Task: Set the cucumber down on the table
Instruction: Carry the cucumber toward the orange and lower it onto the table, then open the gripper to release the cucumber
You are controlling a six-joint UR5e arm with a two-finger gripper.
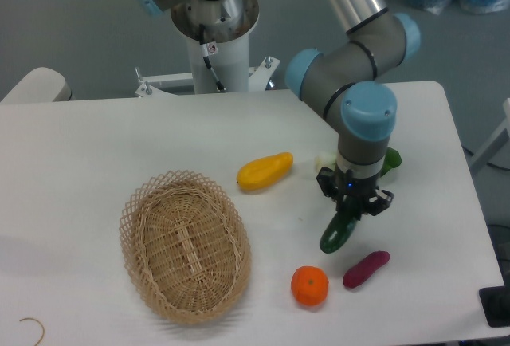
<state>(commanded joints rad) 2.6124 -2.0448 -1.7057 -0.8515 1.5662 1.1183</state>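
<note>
The dark green cucumber [338, 233] hangs tilted just over the white table [96, 147], its lower end pointing down-left near the tabletop. My gripper [351, 209] is shut on its upper end, with the arm's wrist directly above hiding the fingers' tops. Whether the cucumber's lower tip touches the table I cannot tell.
A yellow fruit [264, 171] lies left of the gripper. A pale leafy vegetable [325, 160] peeks out behind the arm. An orange [309, 285] and a purple vegetable [366, 269] sit just below the cucumber. A wicker basket [184, 245] stands at the left.
</note>
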